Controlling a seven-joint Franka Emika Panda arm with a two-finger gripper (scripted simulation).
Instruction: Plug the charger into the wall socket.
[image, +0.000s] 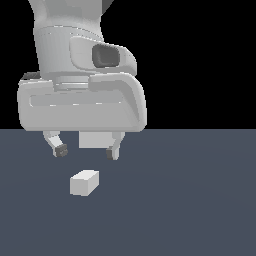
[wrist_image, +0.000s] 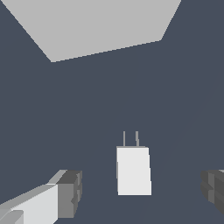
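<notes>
Wrist view: unmarked charger (wrist_image: 134, 170) between tool (wrist_image: 142, 192) fingers.

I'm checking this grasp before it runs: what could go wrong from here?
The gripper is open above the charger, which lies roughly centred between the fingers in the wrist view. Its thin prongs point toward the wall socket; a skewed grasp may misalign them at insertion.

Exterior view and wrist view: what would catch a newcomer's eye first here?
The big pale claw hangs open above the small charger, which lies on the dark floor. In the wrist view the charger's two thin prongs point toward the wall socket, a large pale plate beyond it.
</notes>
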